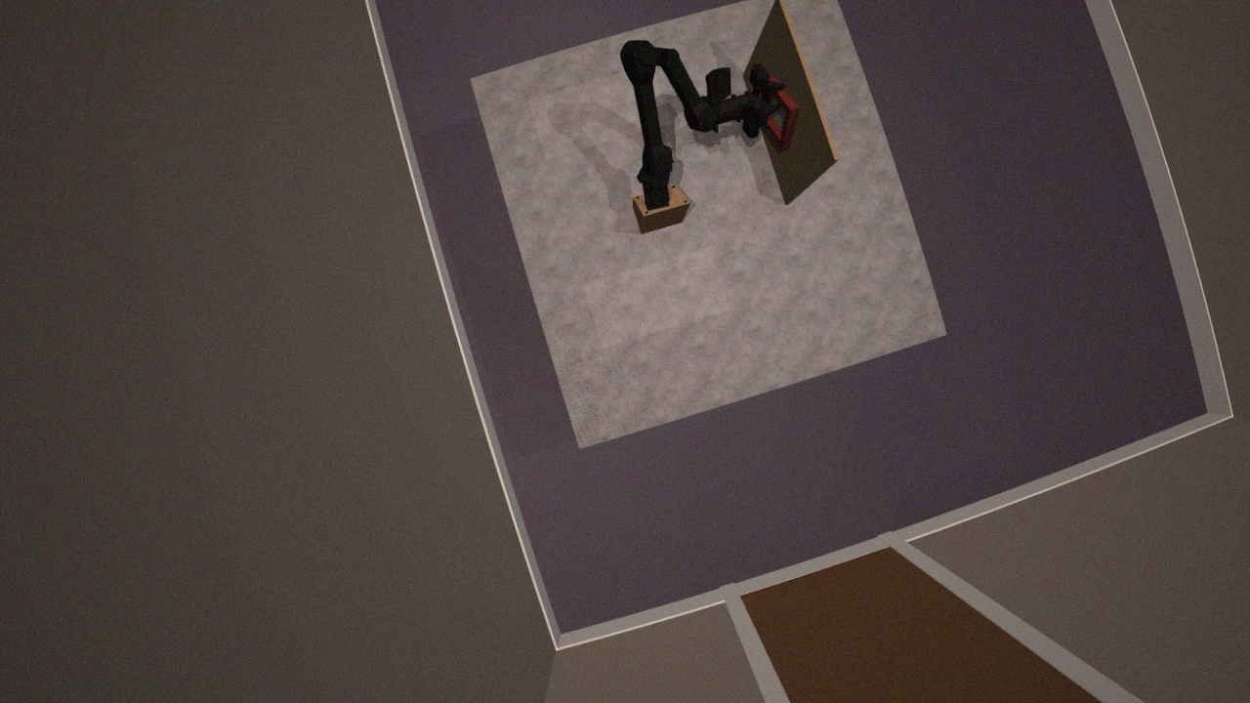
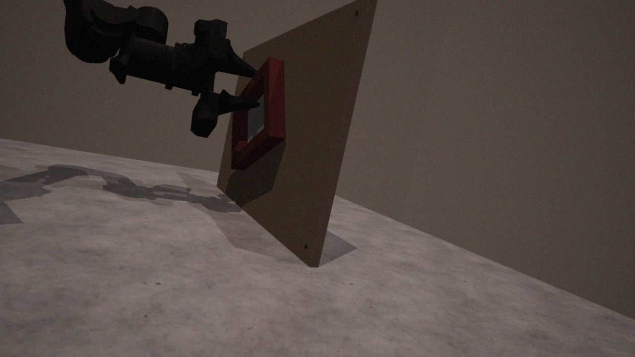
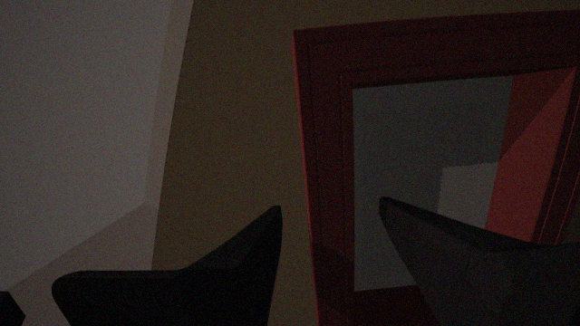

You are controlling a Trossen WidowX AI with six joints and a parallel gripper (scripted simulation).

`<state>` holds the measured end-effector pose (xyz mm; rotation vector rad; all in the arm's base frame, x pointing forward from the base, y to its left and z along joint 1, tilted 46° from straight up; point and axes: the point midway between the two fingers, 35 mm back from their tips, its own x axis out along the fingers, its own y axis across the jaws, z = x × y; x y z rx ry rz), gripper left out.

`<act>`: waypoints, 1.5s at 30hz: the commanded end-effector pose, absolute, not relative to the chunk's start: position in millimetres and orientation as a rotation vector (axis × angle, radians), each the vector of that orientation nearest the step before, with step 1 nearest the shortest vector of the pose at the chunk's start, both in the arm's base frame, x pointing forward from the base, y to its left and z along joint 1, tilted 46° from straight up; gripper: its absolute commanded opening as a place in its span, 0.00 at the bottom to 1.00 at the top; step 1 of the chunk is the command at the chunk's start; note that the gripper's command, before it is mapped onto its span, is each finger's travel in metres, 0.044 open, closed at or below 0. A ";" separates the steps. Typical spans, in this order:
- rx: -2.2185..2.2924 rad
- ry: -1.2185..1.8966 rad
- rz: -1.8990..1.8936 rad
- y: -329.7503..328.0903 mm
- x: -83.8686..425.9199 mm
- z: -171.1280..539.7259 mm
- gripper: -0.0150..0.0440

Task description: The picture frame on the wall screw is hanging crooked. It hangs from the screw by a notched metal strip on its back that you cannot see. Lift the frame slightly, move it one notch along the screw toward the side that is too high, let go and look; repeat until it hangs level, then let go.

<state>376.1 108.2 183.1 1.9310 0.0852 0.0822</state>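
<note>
The red picture frame (image 1: 791, 124) (image 2: 277, 101) (image 3: 326, 158) hangs crooked on the upright brown board (image 1: 797, 176) (image 2: 319, 110) (image 3: 227, 113). In the exterior view, its side nearer the camera stands higher than its far side. My gripper (image 1: 777, 98) (image 2: 257, 89) (image 3: 329, 209) is open at the frame's top bar. In the wrist view, one fingertip is outside that bar and the other is over the grey picture opening, with gaps on both sides. I see no grip on the bar. The wall screw and the notched strip are hidden behind the frame.
Small dark fasteners (image 2: 356, 13) (image 2: 305, 246) mark the board's corners. The arm's base stands on a wooden block (image 1: 661, 218) on the pale mottled surface (image 1: 742, 297) (image 2: 177, 301). The arm reaches over from there to the board. The frame's shadow falls below it on the board.
</note>
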 end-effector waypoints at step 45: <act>1.934 0.086 0.088 109.1 376.9 184.8 0.47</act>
